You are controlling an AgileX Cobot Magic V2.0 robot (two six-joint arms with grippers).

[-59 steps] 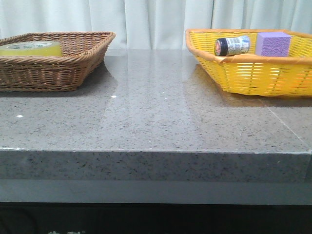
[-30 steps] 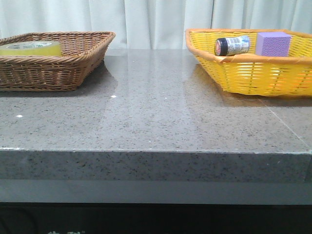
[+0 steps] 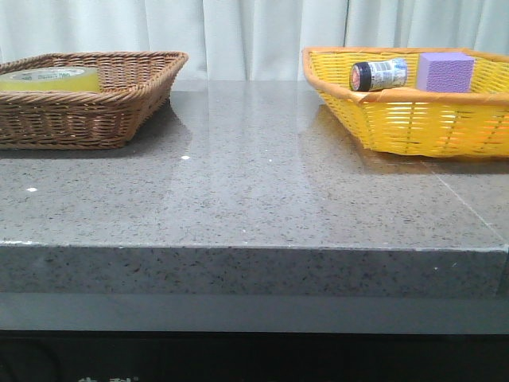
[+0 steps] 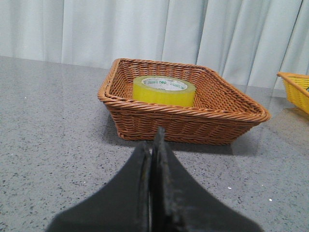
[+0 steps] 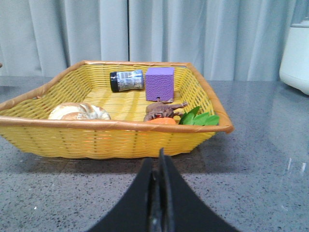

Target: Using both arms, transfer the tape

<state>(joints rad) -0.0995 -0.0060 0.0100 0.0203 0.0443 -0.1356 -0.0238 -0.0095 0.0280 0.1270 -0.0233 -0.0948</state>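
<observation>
The yellow tape roll lies flat in the brown wicker basket at the table's far left; it also shows in the left wrist view. My left gripper is shut and empty, low over the table, short of the brown basket. My right gripper is shut and empty, low over the table in front of the yellow basket. Neither arm shows in the front view.
The yellow basket at the far right holds a dark-capped bottle, a purple block, and, in the right wrist view, a bread-like piece, a brown toy and green leaves. A white appliance stands beyond.
</observation>
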